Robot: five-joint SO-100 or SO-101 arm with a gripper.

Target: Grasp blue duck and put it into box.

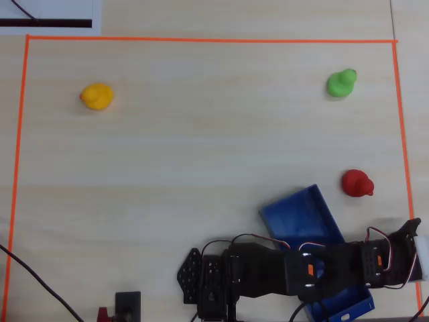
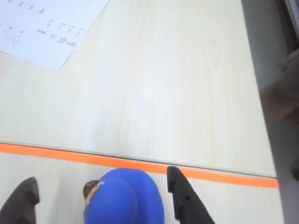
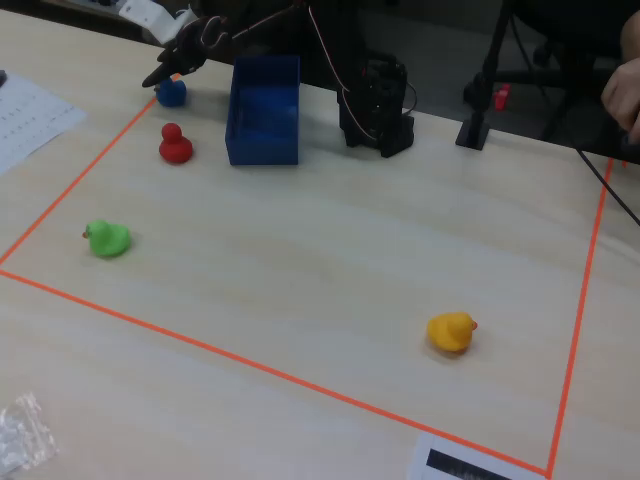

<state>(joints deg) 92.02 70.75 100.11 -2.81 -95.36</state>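
My gripper [image 2: 100,198] is spread apart, straddling the blue duck [image 2: 124,198], which sits on the table just inside the orange tape [image 2: 224,177], beyond the blue box [image 3: 264,108]. To do this well I should drop a bit lower, centre on the body, then close. Red duck [image 3: 175,143] sits near, next to the box; green duck [image 3: 107,238] and yellow duck [image 3: 450,331] are well apart. The box wall is the thing to clear.

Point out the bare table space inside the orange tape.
Free: the broad middle between yellow duck, green duck and blue box. Crowded: the box's corner, with red duck, blue duck and the arm.
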